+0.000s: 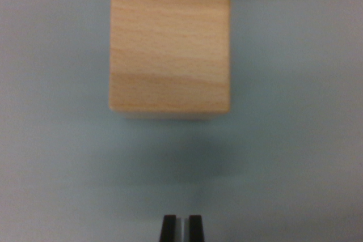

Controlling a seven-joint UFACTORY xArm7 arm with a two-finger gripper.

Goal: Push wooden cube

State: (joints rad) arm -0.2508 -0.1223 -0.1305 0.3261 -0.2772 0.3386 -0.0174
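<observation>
A light wooden cube [169,52] with horizontal grain fills the upper middle of the wrist view, resting on a pale grey-blue surface. My gripper [182,229] shows at the bottom edge as two black fingertips standing close together with only a thin bright slit between them, holding nothing. The fingertips sit well below the cube in the picture, apart from it, roughly in line with its middle. A soft shadow lies on the surface between cube and fingertips.
Plain grey-blue tabletop [295,140] surrounds the cube on all sides. No other objects or edges are in view.
</observation>
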